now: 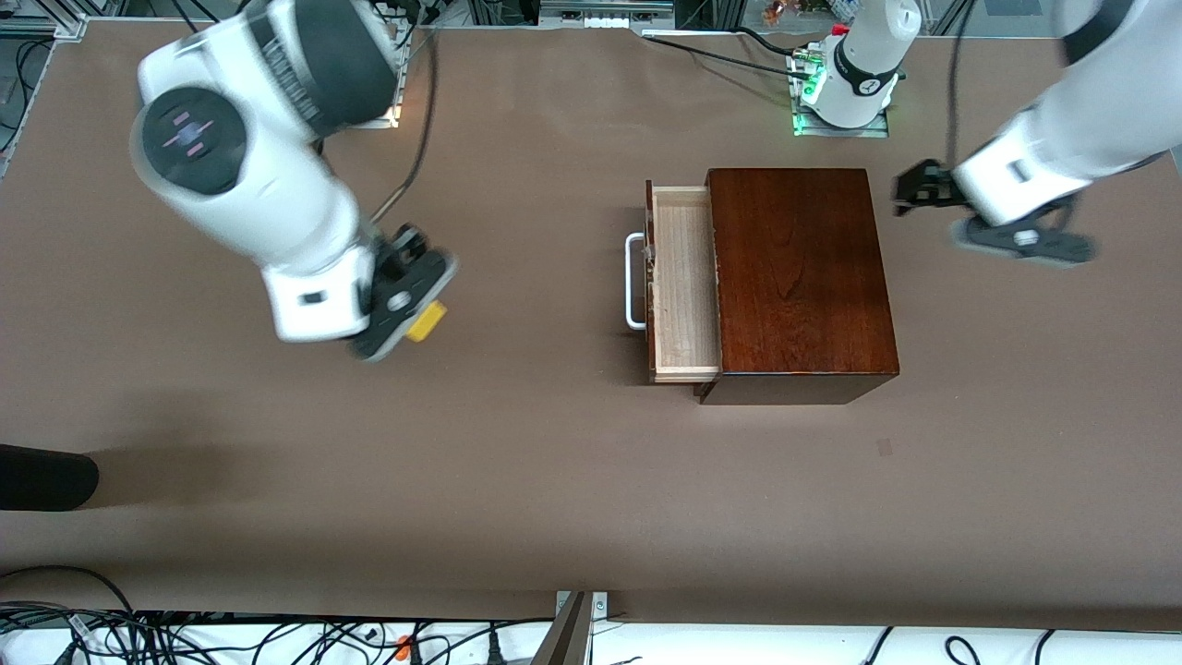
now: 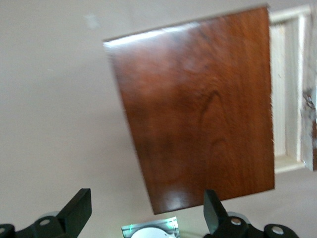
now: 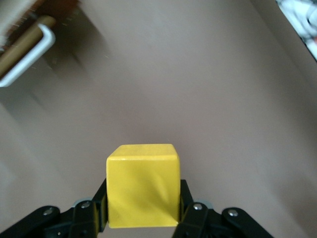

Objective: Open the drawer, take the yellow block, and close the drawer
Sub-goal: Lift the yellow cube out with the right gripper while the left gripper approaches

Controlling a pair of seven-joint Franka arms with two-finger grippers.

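The yellow block [image 1: 428,321] [image 3: 142,191] is clamped between the fingers of my right gripper [image 1: 417,319] [image 3: 142,210], up over bare table toward the right arm's end, well away from the drawer. The drawer [image 1: 685,286] [image 2: 290,89] stands pulled out of the dark wooden box [image 1: 800,277] [image 2: 198,109]. Its pale-wood tray shows nothing inside, and its white handle [image 1: 634,282] [image 3: 29,57] faces the right arm's end. My left gripper [image 1: 916,191] [image 2: 146,213] hangs open over the table beside the box, toward the left arm's end, holding nothing.
The left arm's base [image 1: 854,83] stands on the table farther from the camera than the box. A black object [image 1: 46,476] juts in at the right arm's end, near the front edge. Cables [image 1: 185,637] lie along the near edge.
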